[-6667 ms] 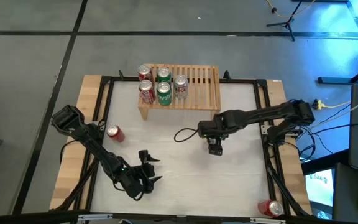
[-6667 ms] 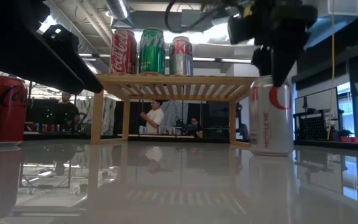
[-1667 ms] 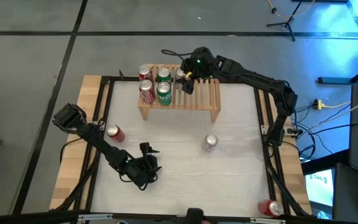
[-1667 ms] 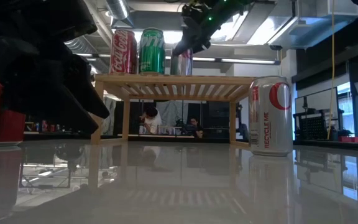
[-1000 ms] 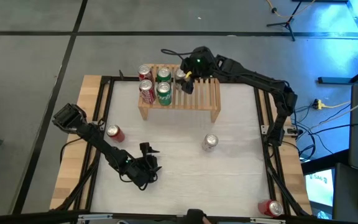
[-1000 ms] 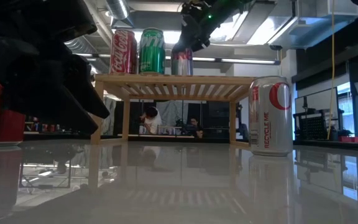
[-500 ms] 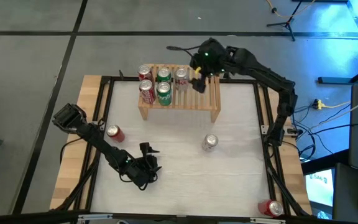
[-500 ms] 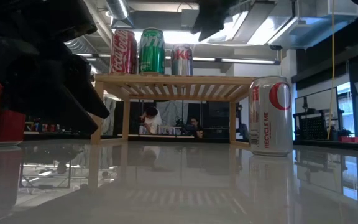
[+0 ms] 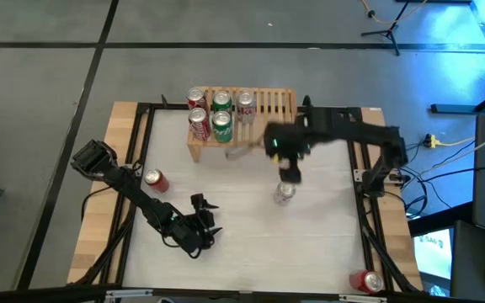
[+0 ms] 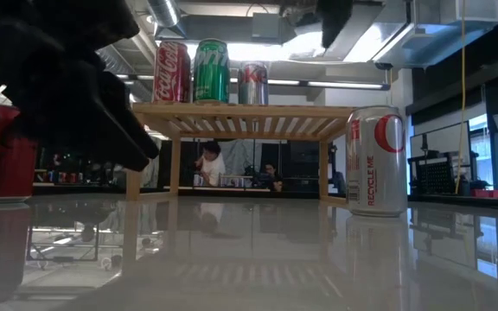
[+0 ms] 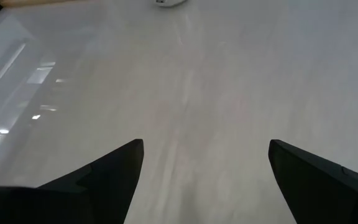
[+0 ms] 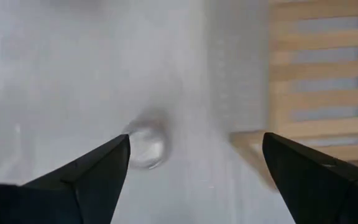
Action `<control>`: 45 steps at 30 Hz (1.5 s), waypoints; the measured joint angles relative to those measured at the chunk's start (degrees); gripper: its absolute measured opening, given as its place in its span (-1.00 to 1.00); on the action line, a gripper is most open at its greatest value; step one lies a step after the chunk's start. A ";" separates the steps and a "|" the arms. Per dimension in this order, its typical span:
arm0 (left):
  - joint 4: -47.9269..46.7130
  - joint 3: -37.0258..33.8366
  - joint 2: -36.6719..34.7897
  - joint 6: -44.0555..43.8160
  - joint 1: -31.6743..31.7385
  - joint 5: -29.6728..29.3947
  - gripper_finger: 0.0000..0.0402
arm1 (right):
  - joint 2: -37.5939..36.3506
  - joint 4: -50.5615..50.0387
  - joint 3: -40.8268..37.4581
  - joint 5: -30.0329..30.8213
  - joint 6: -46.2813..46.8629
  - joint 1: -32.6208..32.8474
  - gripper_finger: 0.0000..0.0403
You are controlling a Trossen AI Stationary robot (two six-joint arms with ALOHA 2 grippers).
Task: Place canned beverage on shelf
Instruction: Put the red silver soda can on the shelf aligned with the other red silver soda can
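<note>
The shelf [image 9: 255,118], a low light-wood slatted rack, stands at the table's far edge. Several cans stand upright on its left part, red, green and one silver [image 9: 245,105]; in the low view they line its top [image 10: 214,71]. A silver canned beverage [image 9: 285,193] stands upright on the table before the shelf [image 10: 376,161]. My right gripper [image 9: 289,174] hovers open above that can, a little to its far side, fingers pointing down; its wrist view shows the can's top [image 12: 146,148] and my right gripper [image 12: 196,140]. My left gripper [image 9: 202,220] waits open near the front left, over bare table [image 11: 206,144].
A red can [image 9: 155,179] stands on the table's left side, behind my left arm. Another red can [image 9: 365,281] sits at the near right corner, inside the table frame. The shelf's right half [image 9: 280,114] is bare slats. People show in the room beyond the table [image 10: 210,164].
My right gripper has left the shelf top, where it stood by the silver can. It has swung toward the table's near edge and right, and tipped to point down over the standing silver can. The can on the shelf stays upright.
</note>
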 joint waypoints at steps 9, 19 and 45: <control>3.52 0.00 0.00 -2.14 0.00 -0.04 0.68 | -15.97 14.15 -25.49 3.96 3.51 10.62 0.79; 6.24 0.00 0.00 -2.27 0.07 -0.13 0.68 | -37.04 38.65 -52.28 11.42 13.89 13.16 0.79; 6.28 0.00 0.00 -2.21 0.13 -0.09 0.68 | -35.11 62.86 -71.36 6.89 5.50 13.14 0.79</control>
